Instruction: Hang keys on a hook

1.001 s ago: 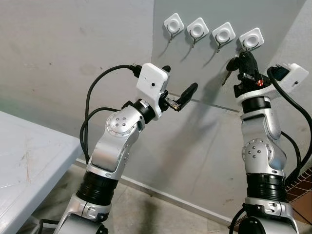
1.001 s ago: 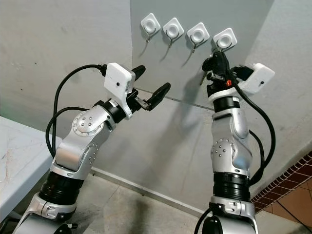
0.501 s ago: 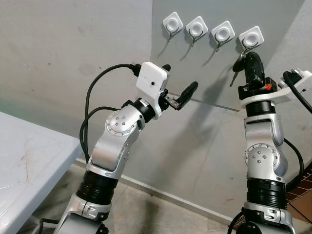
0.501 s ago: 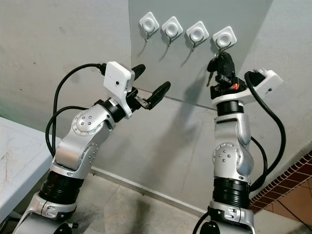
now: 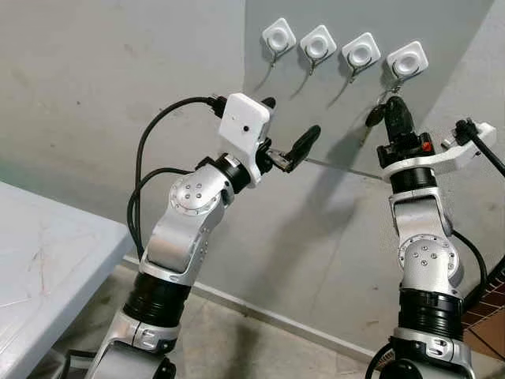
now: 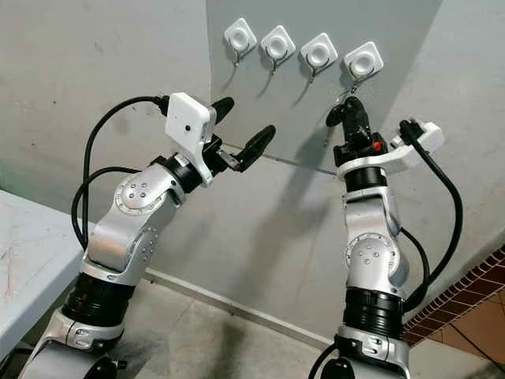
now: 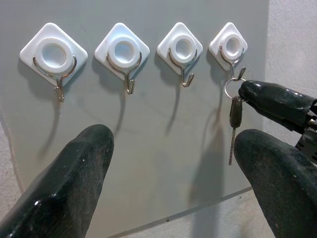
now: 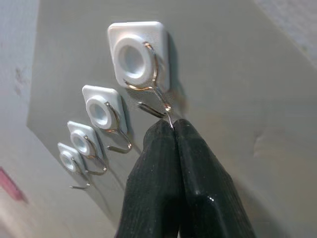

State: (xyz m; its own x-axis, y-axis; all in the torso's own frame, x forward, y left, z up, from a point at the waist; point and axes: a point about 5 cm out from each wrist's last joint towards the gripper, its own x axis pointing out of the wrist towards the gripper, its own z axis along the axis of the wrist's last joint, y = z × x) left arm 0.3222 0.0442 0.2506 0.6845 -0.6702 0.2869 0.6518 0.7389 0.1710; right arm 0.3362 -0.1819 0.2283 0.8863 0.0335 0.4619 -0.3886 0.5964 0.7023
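Metal key (image 7: pixel 235 130) hangs vertical, blade towards 6 o'clock, ring on hook (image 7: pixel 237 72).
Right gripper (image 8: pixel 173 130) pinched closed on the ring; key at its 6 o'clock. Left gripper (image 7: pixel 173 163) spread wide, empty.

Four white diamond-shaped hook mounts (image 7: pixel 122 51) with silver wire hooks are seen on a plain grey panel (image 7: pixel 148 158). A dark-headed silver key (image 7: pixel 234 126) is seen beside glossy black gripper fingers (image 8: pixel 171 198). The arms (image 5: pixel 193 209) are finished in silver.

hooks: four (image 7: pixel 54 57) (image 7: pixel 123 53) (image 7: pixel 182 49) (image 7: pixel 230 48), counted in a row on the grey wall panel (image 7: pixel 148 148) | key: one (image 7: pixel 235 116) | key ring: one (image 7: pixel 231 89) | grippers: two (image 5: pixel 286 134) (image 5: pixel 393 110)
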